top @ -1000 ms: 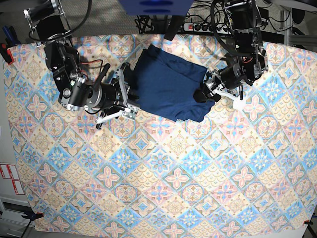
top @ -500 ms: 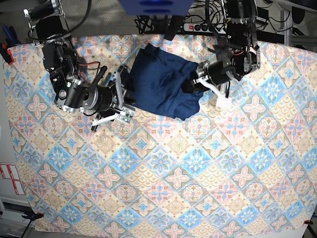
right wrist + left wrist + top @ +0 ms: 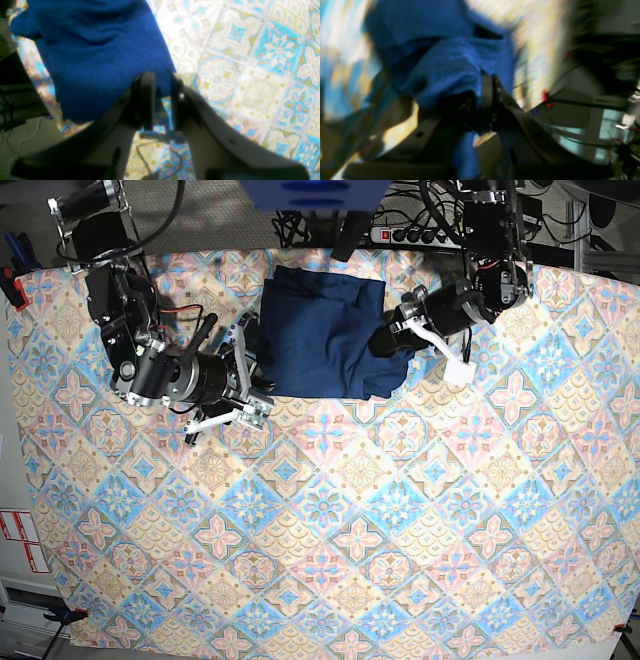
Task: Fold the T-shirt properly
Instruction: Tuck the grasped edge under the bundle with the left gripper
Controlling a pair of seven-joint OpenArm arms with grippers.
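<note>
The dark navy T-shirt (image 3: 320,330) lies folded into a rough rectangle at the back middle of the table. My left gripper (image 3: 392,345) is at its right edge. The blurred left wrist view shows that gripper (image 3: 490,95) shut on a bunched fold of the blue knit (image 3: 450,62). My right gripper (image 3: 262,375) sits at the shirt's left side. In the right wrist view its fingers (image 3: 147,100) are a narrow gap apart, empty above the shirt's near corner (image 3: 162,87). The rest of the shirt (image 3: 100,50) lies flat beyond. The neck label is hidden.
The pastel patterned tablecloth (image 3: 330,520) covers the whole table. A power strip (image 3: 400,232) and cables lie behind the back edge. A blue object (image 3: 310,192) overhangs the back centre. A red clamp (image 3: 10,280) sits at the left edge.
My left gripper closed on the shirt's right edge and carried it left and toward the back. The shirt became narrower and squarer. The right arm barely shifted.
</note>
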